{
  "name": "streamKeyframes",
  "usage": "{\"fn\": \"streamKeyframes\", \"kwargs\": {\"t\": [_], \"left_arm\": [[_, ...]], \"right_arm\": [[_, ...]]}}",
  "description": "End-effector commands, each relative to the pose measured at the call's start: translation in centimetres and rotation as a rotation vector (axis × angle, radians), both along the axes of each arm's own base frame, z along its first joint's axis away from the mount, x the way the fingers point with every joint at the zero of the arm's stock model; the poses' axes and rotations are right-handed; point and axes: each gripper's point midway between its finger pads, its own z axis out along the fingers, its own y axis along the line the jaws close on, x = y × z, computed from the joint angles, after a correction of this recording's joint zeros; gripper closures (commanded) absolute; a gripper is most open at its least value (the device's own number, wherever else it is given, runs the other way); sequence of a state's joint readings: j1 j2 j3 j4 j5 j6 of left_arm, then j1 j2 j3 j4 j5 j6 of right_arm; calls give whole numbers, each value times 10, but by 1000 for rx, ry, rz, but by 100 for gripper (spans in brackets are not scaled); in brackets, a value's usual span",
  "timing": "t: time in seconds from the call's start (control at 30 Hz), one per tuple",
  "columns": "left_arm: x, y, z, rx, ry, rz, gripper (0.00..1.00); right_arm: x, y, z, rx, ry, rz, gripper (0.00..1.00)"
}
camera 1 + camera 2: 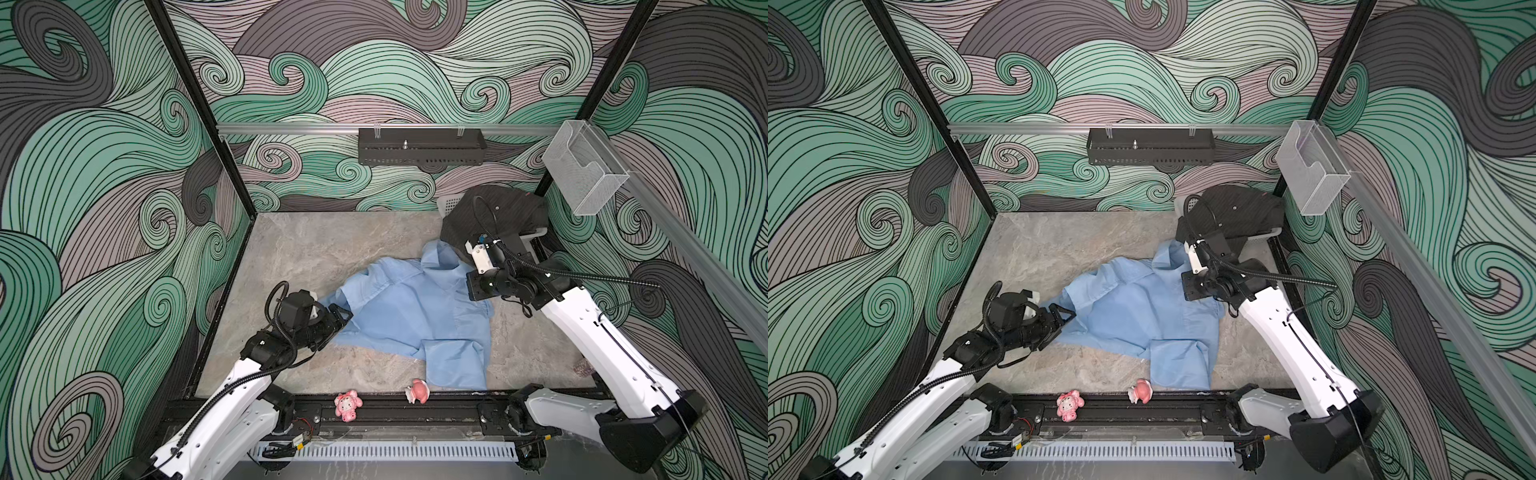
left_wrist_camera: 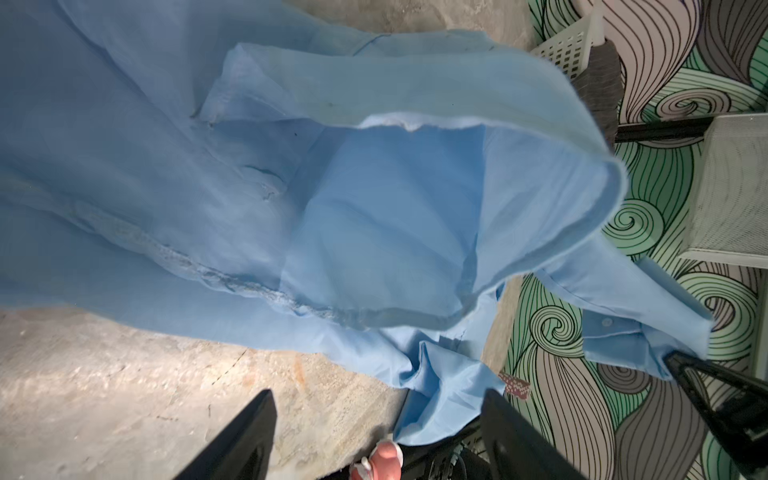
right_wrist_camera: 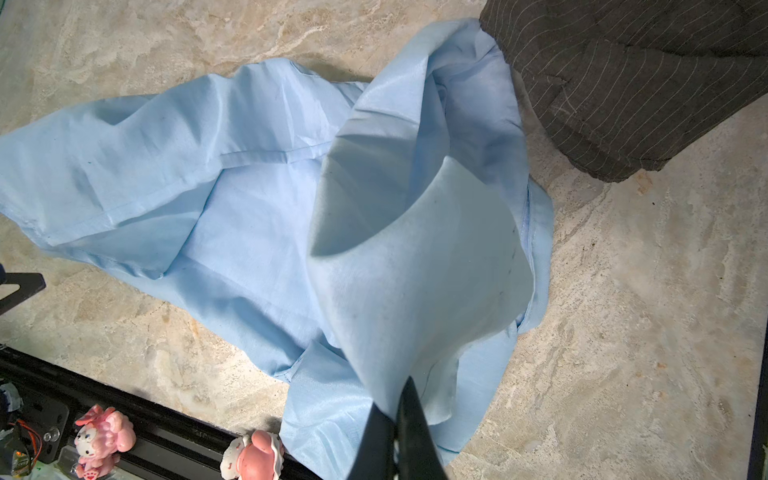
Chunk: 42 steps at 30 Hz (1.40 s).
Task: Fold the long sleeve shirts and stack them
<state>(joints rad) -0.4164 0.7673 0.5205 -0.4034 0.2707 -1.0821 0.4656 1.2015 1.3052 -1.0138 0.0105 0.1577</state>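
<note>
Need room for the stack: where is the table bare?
Bare: the table far left, between the walls and light blue shirt; also the near-left strip between shirt and pink toys. Crowded: far-right corner, with charcoal shirt, basket, right gripper.

From high overhead, both top views give us the whole counter (image 1: pixel 316 249). Each wrist view looks close past its fingers (image 2: pixel 245 440) onto the same blue shirt (image 3: pixel 249 232).

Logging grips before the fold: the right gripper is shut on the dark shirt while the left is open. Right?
Wrong shirt. The right gripper is shut on the blue shirt, as the right wrist view shows; the dark shirt is not in its grip. The left gripper is open.
</note>
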Motion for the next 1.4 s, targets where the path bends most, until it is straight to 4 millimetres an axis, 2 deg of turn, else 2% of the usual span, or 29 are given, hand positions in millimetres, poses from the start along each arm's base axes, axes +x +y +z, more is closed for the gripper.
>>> {"fn": "streamKeyframes", "kwargs": {"t": [0.0,0.17,0.27,0.4,0.47,0.5,0.53,0.7,0.87,0.97,1.1,1.27,1.37], "left_arm": [[27,-5,17,-3,-107,26,28],[46,-20,18,30,-141,-53,41],[51,-24,15,34,-138,-67,48],[54,-28,23,15,-168,-79,59],[52,-31,25,2,-169,-94,70],[50,-31,24,3,-160,-95,94],[49,-30,24,5,-155,-97,100],[41,-30,38,-9,-177,-114,100],[34,-17,74,8,-232,-69,100],[33,5,110,52,-339,4,100],[37,31,150,75,-377,52,100],[40,50,179,147,-419,75,100],[42,58,181,191,-416,91,100]], "right_arm": [[-3,2,-6,3,23,10,100],[-3,3,-7,3,24,13,100],[-3,3,-7,1,25,13,100],[-3,2,-7,1,23,13,100],[-3,2,-7,-2,22,12,100],[-3,2,-7,-2,22,14,100],[-3,2,-7,-3,20,13,100],[-1,2,-6,-4,19,15,100],[0,-2,9,-15,-5,12,100],[0,-7,29,-26,-38,8,100],[-5,-15,62,-35,-107,10,100],[-19,-26,99,-30,-179,10,100],[-29,-32,113,-30,-220,16,100]]}}
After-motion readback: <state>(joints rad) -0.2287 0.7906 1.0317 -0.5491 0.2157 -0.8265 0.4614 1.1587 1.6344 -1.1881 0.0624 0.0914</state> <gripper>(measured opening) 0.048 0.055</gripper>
